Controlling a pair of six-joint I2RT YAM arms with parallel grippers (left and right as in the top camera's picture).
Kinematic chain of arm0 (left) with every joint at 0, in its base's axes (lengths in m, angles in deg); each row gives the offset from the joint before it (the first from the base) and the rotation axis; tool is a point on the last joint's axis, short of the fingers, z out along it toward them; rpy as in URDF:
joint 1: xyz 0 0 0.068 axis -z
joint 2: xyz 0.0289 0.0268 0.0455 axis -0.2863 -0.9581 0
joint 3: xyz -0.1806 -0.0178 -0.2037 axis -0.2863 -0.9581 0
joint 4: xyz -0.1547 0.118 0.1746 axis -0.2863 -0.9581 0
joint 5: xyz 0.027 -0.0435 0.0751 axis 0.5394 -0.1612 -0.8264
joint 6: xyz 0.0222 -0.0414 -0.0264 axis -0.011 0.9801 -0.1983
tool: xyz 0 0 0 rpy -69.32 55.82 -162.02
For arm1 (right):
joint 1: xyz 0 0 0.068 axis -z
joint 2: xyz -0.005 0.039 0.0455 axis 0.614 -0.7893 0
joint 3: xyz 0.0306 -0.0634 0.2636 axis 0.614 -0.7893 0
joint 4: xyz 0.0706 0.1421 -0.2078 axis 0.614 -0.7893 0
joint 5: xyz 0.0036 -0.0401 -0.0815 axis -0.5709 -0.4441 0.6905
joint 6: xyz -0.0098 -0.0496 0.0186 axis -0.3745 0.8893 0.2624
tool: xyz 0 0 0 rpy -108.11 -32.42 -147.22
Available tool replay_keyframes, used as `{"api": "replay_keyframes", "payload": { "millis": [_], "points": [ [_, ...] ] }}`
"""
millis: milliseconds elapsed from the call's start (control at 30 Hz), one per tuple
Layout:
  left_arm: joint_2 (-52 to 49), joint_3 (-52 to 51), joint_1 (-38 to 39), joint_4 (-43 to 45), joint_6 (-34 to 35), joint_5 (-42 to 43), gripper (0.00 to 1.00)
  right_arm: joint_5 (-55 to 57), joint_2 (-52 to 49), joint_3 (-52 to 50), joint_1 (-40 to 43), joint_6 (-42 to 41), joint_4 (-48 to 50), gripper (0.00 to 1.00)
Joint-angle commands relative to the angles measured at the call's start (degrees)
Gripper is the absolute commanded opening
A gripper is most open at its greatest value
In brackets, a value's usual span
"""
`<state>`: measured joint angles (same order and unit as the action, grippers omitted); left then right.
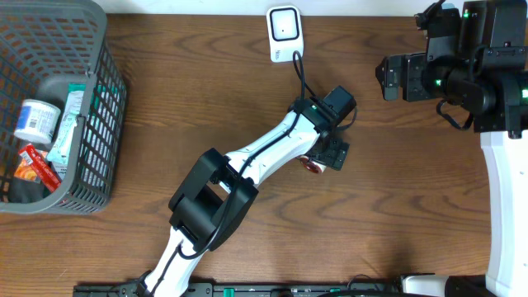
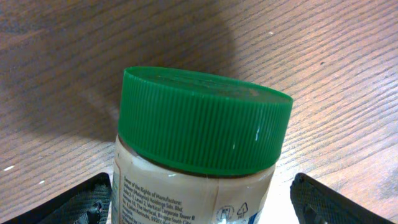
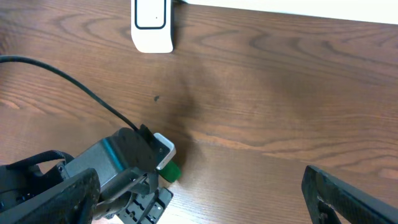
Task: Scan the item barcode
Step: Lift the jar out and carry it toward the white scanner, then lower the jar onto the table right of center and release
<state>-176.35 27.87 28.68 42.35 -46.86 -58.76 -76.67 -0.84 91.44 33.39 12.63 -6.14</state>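
Observation:
A pale jar (image 2: 186, 193) with a green ribbed lid (image 2: 205, 121) and a printed label sits between the fingers of my left gripper (image 2: 199, 202). The jaws stand wide, with a clear gap on the jar's right side, and the left finger (image 2: 87, 199) is close beside it. In the overhead view my left gripper (image 1: 330, 153) covers the jar at mid-table. The right wrist view shows only the green lid (image 3: 169, 171). The white scanner (image 1: 283, 33) stands at the table's far edge. My right gripper (image 1: 388, 76) hovers open at the far right, holding nothing.
A grey mesh basket (image 1: 103, 124) with several packaged items stands at the left edge. A black cable (image 1: 299, 78) runs along my left arm to its gripper. The right arm's white base (image 1: 503, 206) occupies the right side.

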Motion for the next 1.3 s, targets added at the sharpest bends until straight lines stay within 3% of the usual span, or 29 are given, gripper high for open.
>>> {"api": "replay_keyframes", "payload": {
  "millis": [0,233,500,900,1133,1267],
  "points": [
    [0.2,1.8,-0.1,0.1,-1.6,0.5,0.91,-0.1,0.0,0.8,-0.4,0.7,0.0,0.99],
    [2.5,2.3,-0.8,2.1,-3.1,-0.6,0.92,-0.1,0.0,0.8,-0.4,0.7,0.0,0.99],
    [7.5,2.3,-2.8,4.1,-6.3,-12.9,0.93,0.0,0.0,0.8,-0.4,0.7,0.0,0.99],
    [17.0,2.3,-9.8,4.9,-6.5,-13.7,0.92,0.0,0.0,0.8,-0.4,0.7,0.0,0.99],
    [25.9,4.6,-19.9,-1.4,-8.0,-13.7,0.92,-0.1,0.0,0.8,-0.4,0.7,0.0,0.99],
    [30.5,14.5,-33.2,-11.2,-8.0,-13.7,0.92,0.0,0.0,0.8,-0.4,0.7,0.0,0.99]
  ]
}}
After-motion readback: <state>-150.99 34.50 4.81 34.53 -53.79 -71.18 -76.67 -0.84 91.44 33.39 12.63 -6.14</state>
